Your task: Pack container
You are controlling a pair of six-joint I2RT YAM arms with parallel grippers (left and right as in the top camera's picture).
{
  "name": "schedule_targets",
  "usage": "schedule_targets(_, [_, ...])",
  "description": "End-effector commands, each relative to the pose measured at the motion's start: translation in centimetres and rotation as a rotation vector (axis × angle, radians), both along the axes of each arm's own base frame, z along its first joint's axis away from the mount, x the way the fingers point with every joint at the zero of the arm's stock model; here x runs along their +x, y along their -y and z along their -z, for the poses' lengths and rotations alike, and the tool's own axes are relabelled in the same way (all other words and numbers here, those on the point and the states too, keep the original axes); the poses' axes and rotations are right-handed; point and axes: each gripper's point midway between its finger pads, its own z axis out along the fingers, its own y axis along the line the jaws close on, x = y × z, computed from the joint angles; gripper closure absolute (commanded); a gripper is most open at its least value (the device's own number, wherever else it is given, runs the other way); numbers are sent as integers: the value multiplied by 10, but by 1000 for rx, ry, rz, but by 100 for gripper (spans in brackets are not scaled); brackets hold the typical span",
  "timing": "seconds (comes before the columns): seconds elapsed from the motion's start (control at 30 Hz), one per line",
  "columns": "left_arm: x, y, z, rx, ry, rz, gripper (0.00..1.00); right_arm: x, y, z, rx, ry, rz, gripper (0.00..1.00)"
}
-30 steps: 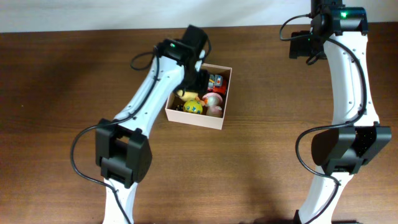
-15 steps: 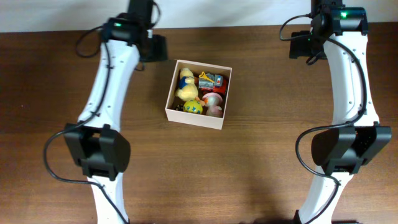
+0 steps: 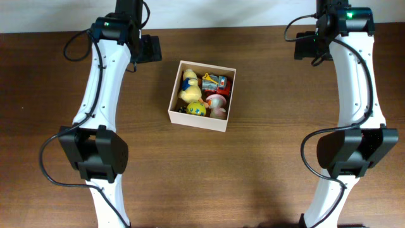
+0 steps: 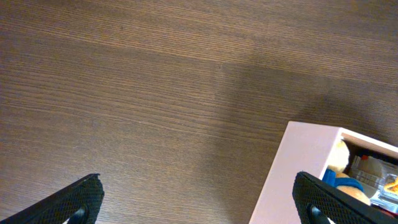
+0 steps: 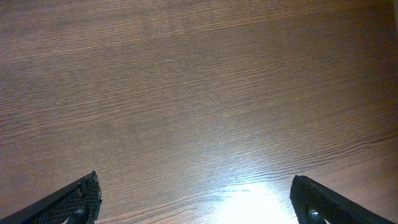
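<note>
The container (image 3: 197,120), a square shallow box with cream walls, sits mid-table and holds several toys: a yellow plush (image 3: 190,85), a red and blue toy (image 3: 217,82), a pink and white toy (image 3: 218,104) and a yellow ball-like toy (image 3: 197,108). Its corner also shows in the left wrist view (image 4: 305,162). My left gripper (image 3: 147,49) is open and empty over bare table left of the container; its fingers (image 4: 199,202) are spread wide. My right gripper (image 3: 310,45) is open and empty at the far right, over bare wood (image 5: 199,199).
The brown wooden table (image 3: 266,164) runs to a pale wall strip along the back edge (image 3: 253,12). Both arm bases stand at the front edge, left (image 3: 95,158) and right (image 3: 348,152).
My left arm has pulled back out of the container and swung left to the table's back left. The toys stay in the container. The right arm has not moved.
</note>
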Motion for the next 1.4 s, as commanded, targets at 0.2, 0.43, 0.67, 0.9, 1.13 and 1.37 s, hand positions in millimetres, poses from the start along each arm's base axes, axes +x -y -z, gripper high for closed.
schedule_targets(0.2, [0,-2,-13,2,30,-7,1,1,5,-5,-13,16,16,1])
schedule_targets(0.43, [0,-2,-13,3,30,-7,1,1,5,-5,-13,16,16,1])
schedule_targets(0.67, [0,-2,-13,3,30,-7,1,1,5,-5,-13,16,16,1])
schedule_targets(0.9, [0,-2,-13,3,30,-7,1,1,5,-5,-13,16,16,1])
schedule_targets(1.13, [0,-2,-13,3,30,-7,1,-2,15,-7,-84,-10,-11,1])
schedule_targets(1.37, [0,-2,-13,3,30,-7,1,-1,8,-18,-51,26,-26,1])
